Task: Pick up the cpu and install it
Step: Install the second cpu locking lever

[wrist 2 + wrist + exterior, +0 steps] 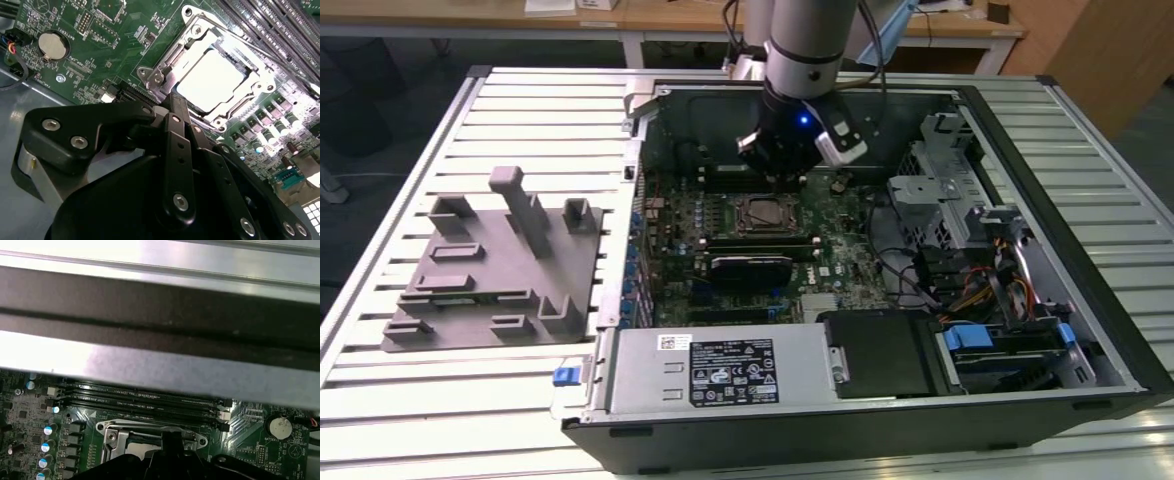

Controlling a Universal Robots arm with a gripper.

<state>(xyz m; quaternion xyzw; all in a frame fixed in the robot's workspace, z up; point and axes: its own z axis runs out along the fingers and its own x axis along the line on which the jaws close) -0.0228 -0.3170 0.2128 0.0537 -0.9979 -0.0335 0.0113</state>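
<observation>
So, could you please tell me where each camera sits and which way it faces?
Exterior view: off the arm, looking down at the open computer case; the arm and claw hang above the socket.
Second wrist view: on the arm, looking past the claw's fingers at the cpu in the socket.
First wrist view: on the arm, facing the case wall.
Both wrist views share the socket.

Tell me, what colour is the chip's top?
Shiny silver-white; the cpu shows best in the second wrist view.

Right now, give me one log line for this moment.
gripper: over socket, fingers together, empty | cpu: seated in socket | case: open
</observation>
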